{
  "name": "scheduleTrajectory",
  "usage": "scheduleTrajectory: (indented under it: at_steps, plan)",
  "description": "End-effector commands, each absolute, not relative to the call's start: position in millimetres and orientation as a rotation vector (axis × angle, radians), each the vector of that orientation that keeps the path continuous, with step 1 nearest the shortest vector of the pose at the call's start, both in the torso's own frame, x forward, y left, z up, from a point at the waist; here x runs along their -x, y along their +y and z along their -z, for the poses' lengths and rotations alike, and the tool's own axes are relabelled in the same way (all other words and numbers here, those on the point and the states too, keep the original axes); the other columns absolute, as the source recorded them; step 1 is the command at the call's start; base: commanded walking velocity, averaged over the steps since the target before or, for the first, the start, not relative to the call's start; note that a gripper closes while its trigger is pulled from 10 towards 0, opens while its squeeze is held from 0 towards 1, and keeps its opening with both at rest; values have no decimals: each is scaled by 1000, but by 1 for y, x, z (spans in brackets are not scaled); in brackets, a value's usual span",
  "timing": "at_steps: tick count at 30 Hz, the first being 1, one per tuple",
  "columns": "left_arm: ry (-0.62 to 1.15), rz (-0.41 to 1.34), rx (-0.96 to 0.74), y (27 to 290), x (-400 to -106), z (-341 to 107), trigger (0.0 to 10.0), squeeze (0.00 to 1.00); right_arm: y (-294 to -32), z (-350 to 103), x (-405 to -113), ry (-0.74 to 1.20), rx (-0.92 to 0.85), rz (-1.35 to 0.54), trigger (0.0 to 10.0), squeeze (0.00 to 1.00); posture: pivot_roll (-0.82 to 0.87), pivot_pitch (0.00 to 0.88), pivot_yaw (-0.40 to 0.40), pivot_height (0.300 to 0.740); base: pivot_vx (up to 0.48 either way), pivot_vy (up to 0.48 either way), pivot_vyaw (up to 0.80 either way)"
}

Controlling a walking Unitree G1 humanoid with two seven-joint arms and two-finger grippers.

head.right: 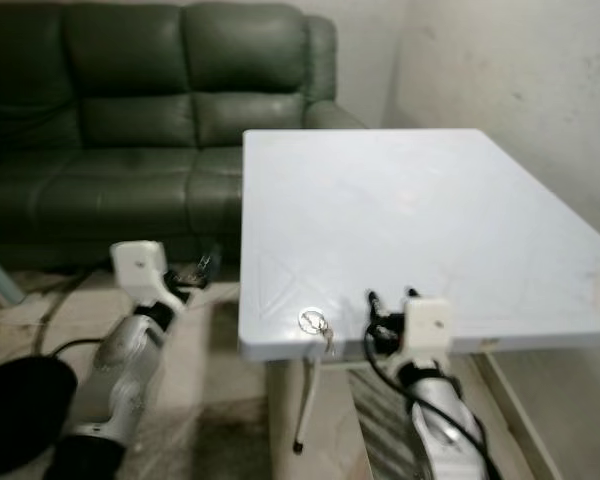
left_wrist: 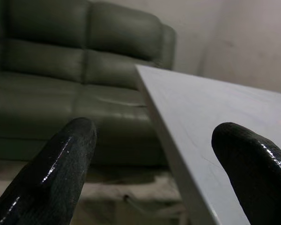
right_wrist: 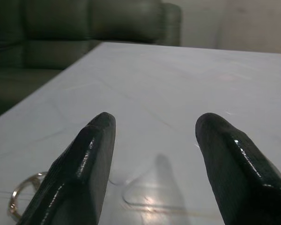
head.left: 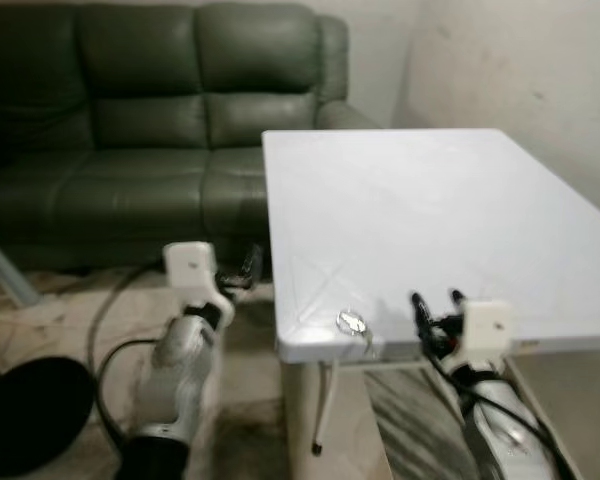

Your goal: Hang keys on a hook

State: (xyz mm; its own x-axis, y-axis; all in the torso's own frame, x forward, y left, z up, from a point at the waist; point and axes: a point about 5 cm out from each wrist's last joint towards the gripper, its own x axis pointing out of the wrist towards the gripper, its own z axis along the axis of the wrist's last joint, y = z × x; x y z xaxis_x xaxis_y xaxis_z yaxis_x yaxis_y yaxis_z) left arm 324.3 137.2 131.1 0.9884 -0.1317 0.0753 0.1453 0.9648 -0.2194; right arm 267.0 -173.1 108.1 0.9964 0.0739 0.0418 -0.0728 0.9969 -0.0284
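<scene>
— Where are the keys [head.left: 353, 323]?

— Low in the head camera's frame, a little right of centre, on the white table [head.left: 430, 210]. They lie at its near edge by the corner, with a metal ring flat on the top and a key sticking out over the lip. In the right wrist view the ring [right_wrist: 22, 199] shows in the lower left corner.

— And the right gripper [head.left: 435, 302]?

— Lower right of the frame, at the same near edge, just beside the keys but not touching them. Its two black fingers [right_wrist: 86, 164] stand spread with bare tabletop between them, and nothing is held.

— The left gripper [head.left: 250, 264]?

— Left of centre, off the table's left side, raised above the floor [head.left: 60, 330] in front of the sofa [head.left: 150, 120]. In its wrist view the fingers [left_wrist: 56, 173] are wide apart and empty, with the table edge running between them.

— Any writing or labels?

— None that can be read. The white blocks on the two wrists are plain, and the tabletop carries only faint scuffs.

— What else is around?

— A dark green leather sofa fills the upper left. A pale wall [head.left: 520, 60] is at the upper right. A round black thing [head.left: 30, 415] sits in the lower left corner, with black cables on the floor near it.
</scene>
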Motion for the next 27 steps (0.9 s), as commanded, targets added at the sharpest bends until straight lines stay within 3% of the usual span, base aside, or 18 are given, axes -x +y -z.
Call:
scheduleTrajectory:
  at_steps: [1,13,27]
  plan:
    - [-54,168,229,128,-323,-131,10000,0,-178,-112,-266,-59,0,-52,10000,0,-7,0,-19,740,0,0,663]
    - [-26,239,195,114,-310,-120,10000,0,-181,-108,-264,-26,-1,-65,10000,0,-10,0,-23,740,0,0,55]
    - [5,485,106,71,-270,-103,10000,0,-193,-109,-261,6,47,-172,10000,0,-9,0,-37,740,0,0,0]
